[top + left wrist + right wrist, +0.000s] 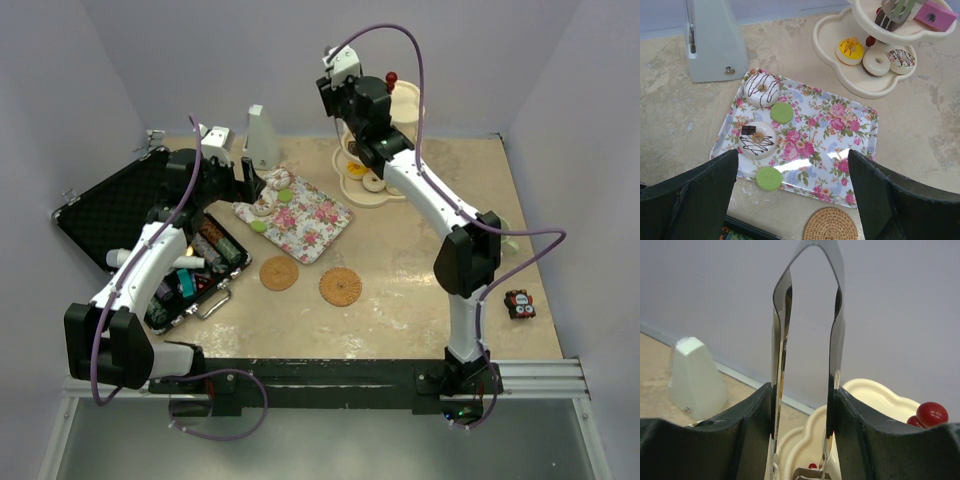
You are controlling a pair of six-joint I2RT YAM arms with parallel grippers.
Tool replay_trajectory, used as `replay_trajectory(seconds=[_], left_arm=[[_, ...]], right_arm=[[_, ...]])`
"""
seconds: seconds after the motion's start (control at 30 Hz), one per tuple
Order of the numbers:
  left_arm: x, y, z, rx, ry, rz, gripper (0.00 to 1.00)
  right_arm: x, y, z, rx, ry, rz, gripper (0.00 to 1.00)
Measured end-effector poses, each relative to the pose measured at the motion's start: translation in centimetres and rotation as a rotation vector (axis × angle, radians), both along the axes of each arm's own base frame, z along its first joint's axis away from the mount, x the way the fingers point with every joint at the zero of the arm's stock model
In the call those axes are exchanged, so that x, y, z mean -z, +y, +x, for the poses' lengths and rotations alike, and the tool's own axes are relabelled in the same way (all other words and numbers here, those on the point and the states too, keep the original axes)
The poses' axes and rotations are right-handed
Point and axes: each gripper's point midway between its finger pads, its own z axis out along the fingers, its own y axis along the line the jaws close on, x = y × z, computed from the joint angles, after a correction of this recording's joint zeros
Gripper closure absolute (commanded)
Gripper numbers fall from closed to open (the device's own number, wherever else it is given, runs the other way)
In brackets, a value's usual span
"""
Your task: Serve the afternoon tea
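Your right gripper point(802, 410) holds tongs point(781, 340) over stand point(860, 87), filling it. Tongs half loose. Next you fetch donut point(761, 89) off tray point(840, 125).

Left gripper point(792, 159) agape, right gripper point(802, 390) gripping tongs point(781, 340)

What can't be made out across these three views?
- Top view: the right arm hides most of the cream three-tier stand.
- Right wrist view: the bottom edge cuts the tips off the silver metal tongs; any load unseen.
- Left wrist view: the top edge crops the stand's upper tiers.
- Top view: the small black-and-red object at right is too small to identify.
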Motion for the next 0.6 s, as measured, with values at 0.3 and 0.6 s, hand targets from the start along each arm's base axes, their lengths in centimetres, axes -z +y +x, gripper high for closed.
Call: replay_trajectory(seconds=[0.3, 0.6], left_arm=[[-0.2, 1.3, 0.4, -0.077, -0.011, 0.026, 0.03], [-3.1, 5.7, -0.1, -0.293, -0.1, 0.046, 0.02]], right_arm=[[-3.9, 2.0, -3.5, -0.149, -0.041, 0.123, 0.5], [-1.4, 8.3, -9.1, -0.296, -0.026, 0.226, 0.53]])
